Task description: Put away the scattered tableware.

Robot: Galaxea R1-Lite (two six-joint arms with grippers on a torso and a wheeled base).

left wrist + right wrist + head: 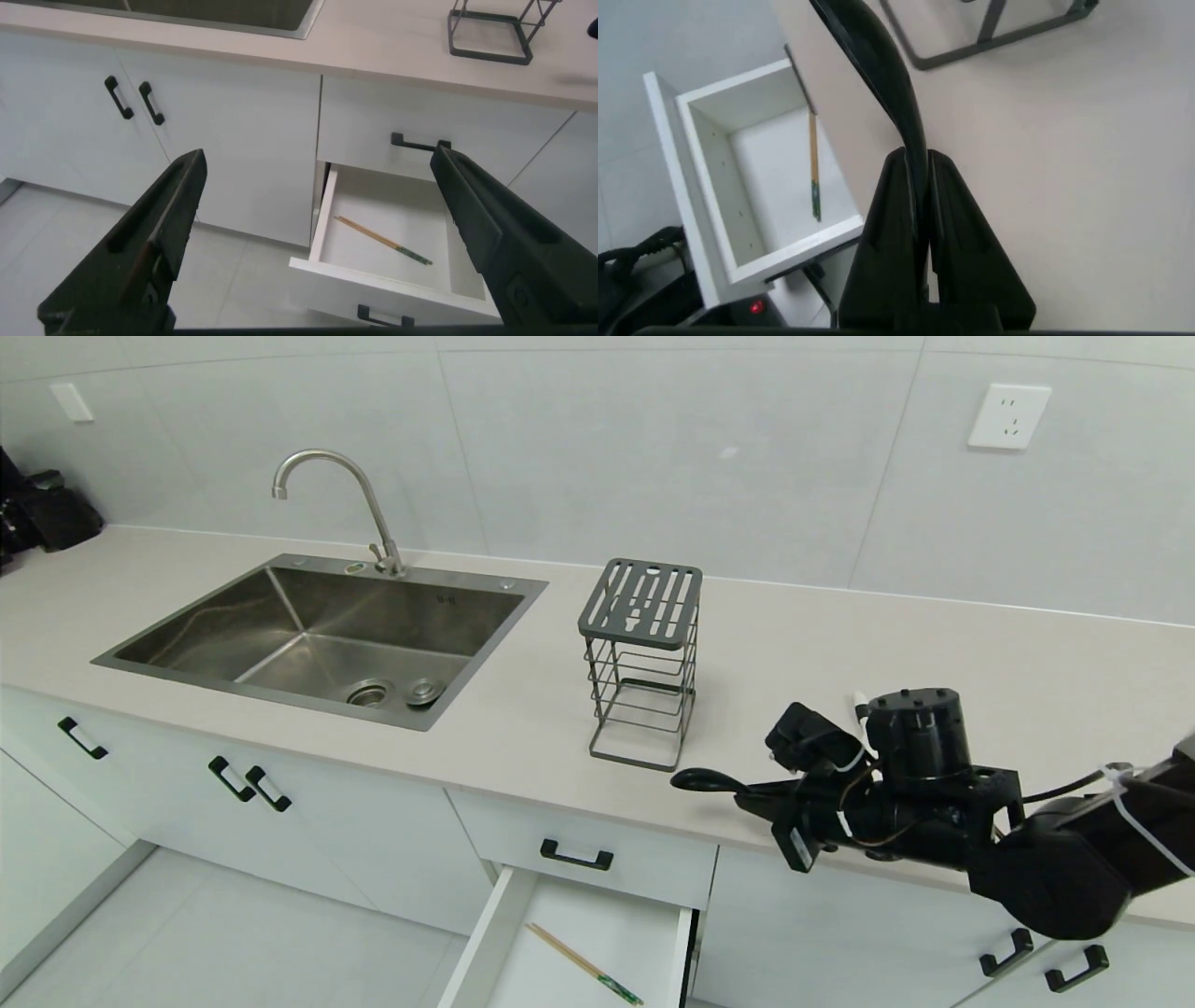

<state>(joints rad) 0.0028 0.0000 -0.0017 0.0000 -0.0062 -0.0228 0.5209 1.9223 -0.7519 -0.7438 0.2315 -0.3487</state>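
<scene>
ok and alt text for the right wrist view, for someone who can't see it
The right gripper, jaws shut on a black utensil, is above the pale countertop. Below the counter edge, an open white drawer holds chopsticks; the base of a dark wire rack stands on the counter.

Pale bench (934, 663) carried a dark wire rack (642, 653) at frame centre, sink (392, 607) sunk in at left; open drawer (485, 943) below held chopsticks (583, 963).
</scene>
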